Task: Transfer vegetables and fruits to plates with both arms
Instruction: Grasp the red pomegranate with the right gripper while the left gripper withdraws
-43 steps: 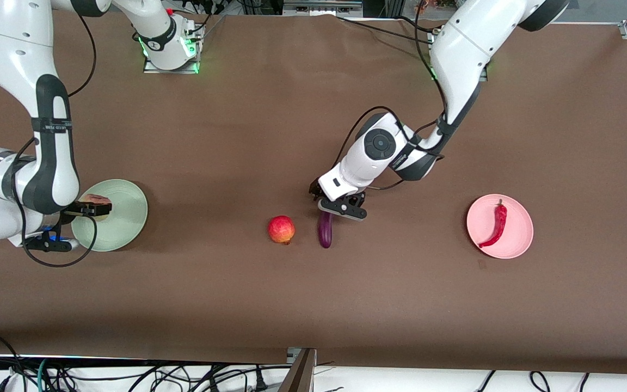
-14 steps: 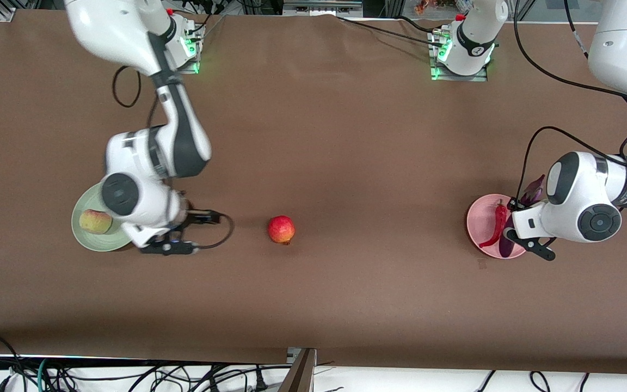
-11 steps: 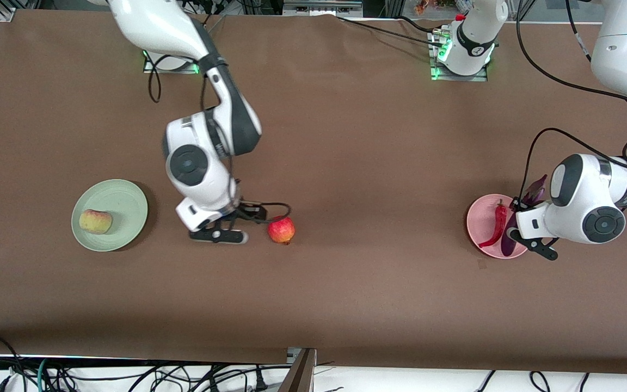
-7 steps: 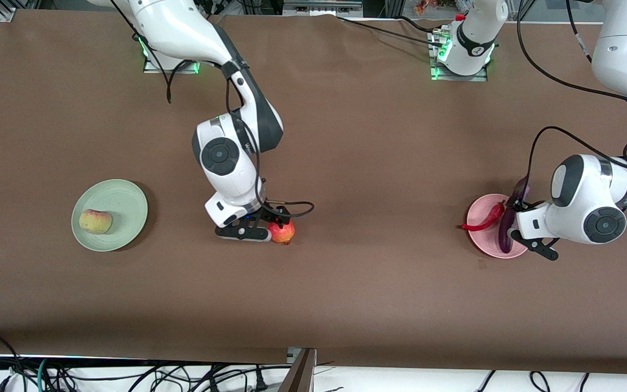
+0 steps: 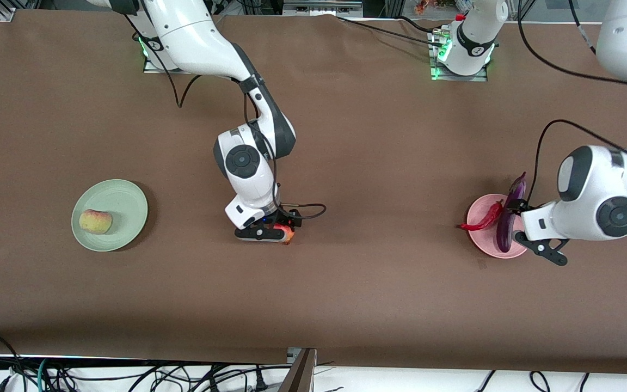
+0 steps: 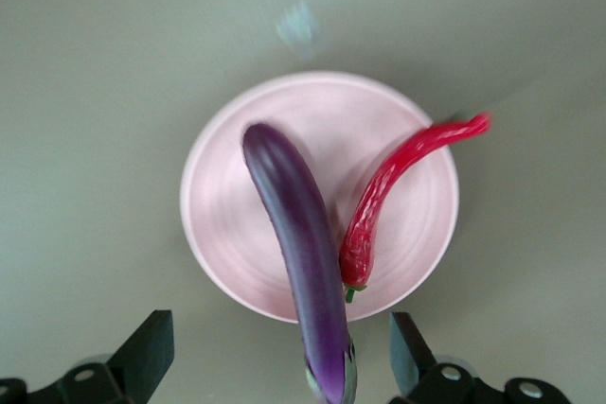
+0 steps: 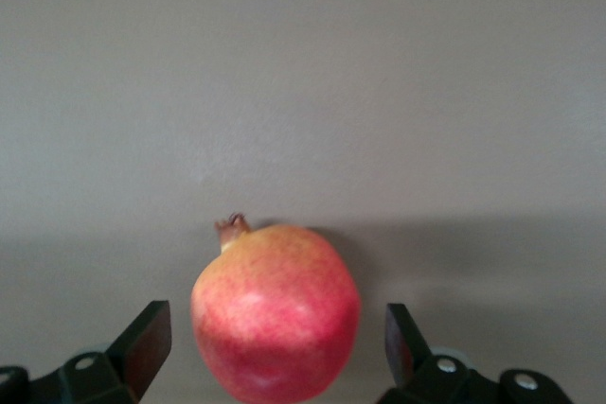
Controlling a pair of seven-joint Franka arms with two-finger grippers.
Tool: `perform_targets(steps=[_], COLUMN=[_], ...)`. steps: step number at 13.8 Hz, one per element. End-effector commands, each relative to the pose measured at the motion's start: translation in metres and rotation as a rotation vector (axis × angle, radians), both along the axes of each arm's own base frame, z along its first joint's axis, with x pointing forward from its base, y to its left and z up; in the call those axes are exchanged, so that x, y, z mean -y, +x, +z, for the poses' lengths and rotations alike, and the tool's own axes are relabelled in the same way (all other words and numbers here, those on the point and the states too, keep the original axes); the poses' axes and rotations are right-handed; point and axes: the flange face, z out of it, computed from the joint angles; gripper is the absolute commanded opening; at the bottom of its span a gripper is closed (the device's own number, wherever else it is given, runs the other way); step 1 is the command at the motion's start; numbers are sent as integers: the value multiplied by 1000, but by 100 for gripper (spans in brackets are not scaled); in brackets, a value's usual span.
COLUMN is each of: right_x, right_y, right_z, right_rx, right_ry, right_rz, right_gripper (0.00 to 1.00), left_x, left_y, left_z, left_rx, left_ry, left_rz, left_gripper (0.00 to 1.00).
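The dark-purple eggplant [image 5: 504,233] lies across the pink plate [image 5: 482,240], its stem end past the rim. The red chili [image 5: 485,219] lies beside it with its tip over the plate's edge. My left gripper [image 5: 531,228] is open over the eggplant's stem end [image 6: 327,366] and holds nothing; in the left wrist view the gripper [image 6: 281,347] shows above the plate [image 6: 227,224] and chili [image 6: 379,205]. My right gripper [image 5: 278,228] is open, low around the red-orange fruit [image 5: 289,235], which sits on the table between the fingers [image 7: 276,314]. The peach [image 5: 96,221] lies on the mint green plate [image 5: 125,201].
The brown table [image 5: 379,163] carries nothing else. The arm bases [image 5: 460,51] stand along the edge farthest from the front camera. Cables hang along the nearest edge [image 5: 128,375].
My right arm left the peach on the green plate, swung to the red fruit and lowered around it. My left gripper laid the eggplant on the pink plate; the chili slid toward the rim.
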Motion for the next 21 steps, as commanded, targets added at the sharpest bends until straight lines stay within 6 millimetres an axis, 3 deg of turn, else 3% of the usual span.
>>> perform_targets(steps=[1,4,6,8,9,11,14,15,19,21], right_x=[-12,-11,-11,-4,-3,-3,-2,-2,0,18], right_y=[-7,-8,-8,-3,-2,-2,0,0,2,12], right_z=[-12,-20,-23,-23,-23,-23,-23,-22,-20,-4], right_rx=[14,10,22,31,32,34,54,61,66,31], right_ry=[7,-4,-10,-17,-19,-20,-16,-17,-24,-40], right_rz=[16,25,70,100,106,109,116,131,155,167], right_gripper=[100,100,100,98,98,98,94,87,28,26], left_x=[10,5,-1,-1,5,25,32,33,39,48], left_y=[-15,-15,-19,-23,-39,-75,-109,-116,-114,-113], left_z=[90,176,235,256,268,274,274,270,267,270], left_rx=[103,142,176,216,216,199,237,241,231,237], left_ry=[-10,-120,-104,-105,-73,-51,-106,-98,-70,-72], left_rz=[20,210,367,395,404,427,582,589,577,561], left_gripper=[100,100,100,100,100,100,100,100,100,100])
